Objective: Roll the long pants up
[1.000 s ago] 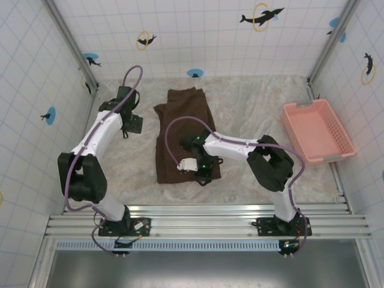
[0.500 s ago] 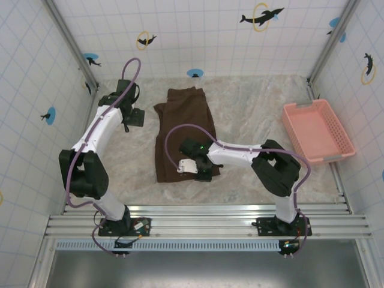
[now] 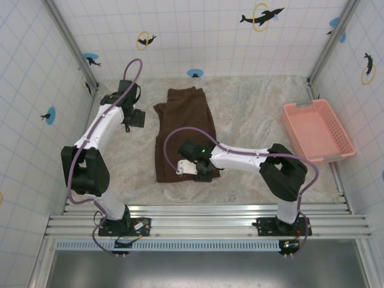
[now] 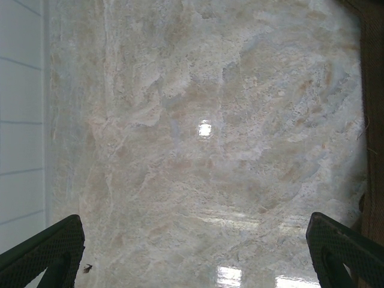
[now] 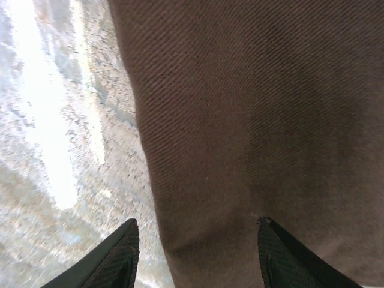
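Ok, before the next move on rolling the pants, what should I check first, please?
1. Right gripper open: ok.
2. It is at the near end of the dark brown fabric pants: ok.
3. It touches the fabric: cannot tell.
4. Left gripper open: ok.
5. Left gripper over the pants: not ok, it is over the bare marble table.
6. Pants lie flat: ok.
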Motion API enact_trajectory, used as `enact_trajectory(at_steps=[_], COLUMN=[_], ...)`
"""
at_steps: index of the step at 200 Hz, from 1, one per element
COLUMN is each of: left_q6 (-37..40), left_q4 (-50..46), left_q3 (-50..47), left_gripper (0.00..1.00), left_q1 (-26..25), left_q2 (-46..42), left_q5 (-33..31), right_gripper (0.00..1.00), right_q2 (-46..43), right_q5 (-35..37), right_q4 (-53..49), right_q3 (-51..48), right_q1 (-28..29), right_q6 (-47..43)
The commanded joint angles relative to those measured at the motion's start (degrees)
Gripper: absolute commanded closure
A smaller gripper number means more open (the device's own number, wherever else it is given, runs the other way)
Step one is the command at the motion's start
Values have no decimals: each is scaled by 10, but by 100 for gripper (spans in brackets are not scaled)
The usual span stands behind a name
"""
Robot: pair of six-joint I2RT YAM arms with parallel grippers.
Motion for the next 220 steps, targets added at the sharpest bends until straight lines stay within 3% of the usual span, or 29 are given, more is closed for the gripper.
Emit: enact_trajectory(at_steps=[1, 44, 64, 98, 152, 184, 200, 220], left_q6=[-6, -8, -12, -4, 25, 42, 51, 59], left_q4=[-15, -16, -12, -12, -5, 0, 1, 2], left_q3=[24, 24, 25, 32, 25, 20, 19, 16], left_gripper=[3, 3, 3, 3, 3, 3, 3, 3], left_q1=[5, 6, 5, 7, 7, 8, 7, 8], left_q2=[7, 8, 13, 21, 15, 9, 11, 14], left_q5=[2, 5, 10, 14, 12, 19, 18, 18], right_gripper=[45, 45, 54, 77, 80, 81, 80, 71], right_q2=[18, 58, 78, 90, 108, 145, 147, 119], right_q5=[7, 18, -7, -96, -321, -394, -337, -235], right_q4=[10, 24, 2, -56, -236, -339, -355, -312], right_q3=[13, 29, 59, 101, 210, 304, 330, 283], right_q1=[5, -4, -11, -22, -35, -57, -59, -50], right_q6=[6, 10, 13, 2, -10, 0, 3, -5])
